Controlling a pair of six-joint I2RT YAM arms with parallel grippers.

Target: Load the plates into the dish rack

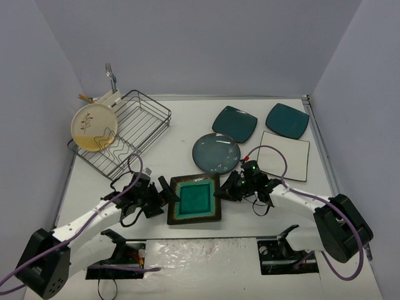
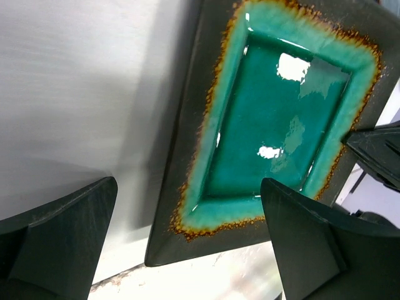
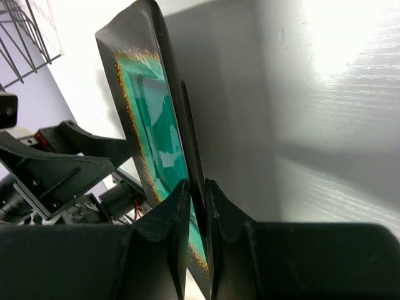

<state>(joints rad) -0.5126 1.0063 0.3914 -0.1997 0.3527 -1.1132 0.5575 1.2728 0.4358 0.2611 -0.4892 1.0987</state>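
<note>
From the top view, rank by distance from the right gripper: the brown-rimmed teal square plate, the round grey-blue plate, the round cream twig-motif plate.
1. Brown-rimmed teal square plate, clamped in the right gripper.
2. Round grey-blue plate, just beyond it.
3. Round cream twig-motif plate, far back-left.

green square plate (image 1: 194,199): teal middle, speckled brown ring, dark rim | two dark teal plates (image 1: 234,123) (image 1: 287,120) | round plate (image 1: 216,153): grey-blue | white square plate (image 1: 284,155) | cream plate (image 1: 94,127): tan edge, twig picture | rack (image 1: 156,104): black | table (image 1: 181,119): white
</note>
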